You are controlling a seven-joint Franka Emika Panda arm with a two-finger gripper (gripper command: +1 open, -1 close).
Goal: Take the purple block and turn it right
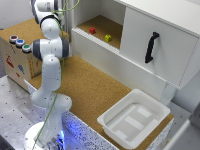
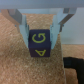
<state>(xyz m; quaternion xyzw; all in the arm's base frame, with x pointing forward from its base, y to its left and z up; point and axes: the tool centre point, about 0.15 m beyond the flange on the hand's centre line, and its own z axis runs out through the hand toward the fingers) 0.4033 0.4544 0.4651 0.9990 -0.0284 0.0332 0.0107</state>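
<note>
In the wrist view, the purple block (image 2: 39,44) is held high above the cork surface. It shows a yellow "G" on one face and an "A" on the face below it. My gripper (image 2: 43,28) is closed on it, with one grey finger (image 2: 23,22) close against one side of the block and the other finger (image 2: 63,22) against the other side. The block sits between the fingertips and is clamped. In the exterior view the arm's own links are in the way, so the gripper and the purple block are out of view there.
A red block (image 1: 92,30) and a yellow block (image 1: 108,38) lie on the cork shelf of the white cabinet. A cabinet door with a black handle (image 1: 151,47) is on the exterior view's right. A white tray (image 1: 150,107) and a box with coloured buttons (image 1: 17,42) stand nearby.
</note>
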